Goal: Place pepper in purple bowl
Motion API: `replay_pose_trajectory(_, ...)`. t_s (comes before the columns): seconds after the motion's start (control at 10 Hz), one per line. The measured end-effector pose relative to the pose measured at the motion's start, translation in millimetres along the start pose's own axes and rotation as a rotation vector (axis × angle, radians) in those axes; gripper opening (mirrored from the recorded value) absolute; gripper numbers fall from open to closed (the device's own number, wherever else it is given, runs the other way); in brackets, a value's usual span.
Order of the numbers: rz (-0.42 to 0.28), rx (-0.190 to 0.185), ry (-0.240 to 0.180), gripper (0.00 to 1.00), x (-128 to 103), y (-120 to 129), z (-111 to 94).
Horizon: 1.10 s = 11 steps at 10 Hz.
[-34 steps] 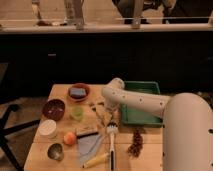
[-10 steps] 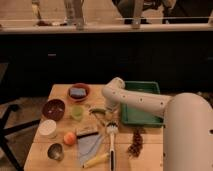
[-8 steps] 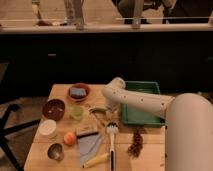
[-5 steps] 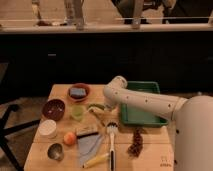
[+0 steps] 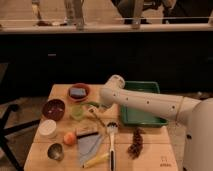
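Observation:
The pepper [image 5: 91,104], a small slender green piece, shows at the tip of my gripper [image 5: 98,106], just above the table's middle. My gripper hangs down from the white arm [image 5: 145,101], which reaches in from the right, and it looks shut on the pepper. The arm's wrist hides most of the fingers. The purple bowl [image 5: 54,108] sits on the table's left side, a short way left of the gripper, with a light-green cup [image 5: 76,112] between them.
A red-orange bowl with a blue sponge [image 5: 78,92] stands behind the cup. A green tray [image 5: 150,120] lies under the arm at right. In front are a white cup [image 5: 48,128], an orange fruit [image 5: 70,137], a metal cup [image 5: 55,151], a cloth [image 5: 90,145] and a brown cluster [image 5: 135,141].
The arm has swung a little to the left, and the green pepper at its tip has shifted left with it, closer to the light-green cup.

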Motion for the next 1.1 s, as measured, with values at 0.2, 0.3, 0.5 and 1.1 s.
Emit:
replay_pose_trajectory(0.2, -0.029, 0.011, -0.009, 0.00, -14, 4, -6)
replay_pose_trajectory(0.3, -0.048, 0.015, -0.013, 0.00, -25, 7, -8)
replay_pose_trajectory(0.5, -0.083, 0.021, -0.015, 0.00, -44, 12, -10)
replay_pose_trajectory(1.1, -0.188, 0.022, -0.010, 0.00, -112, 35, -7)
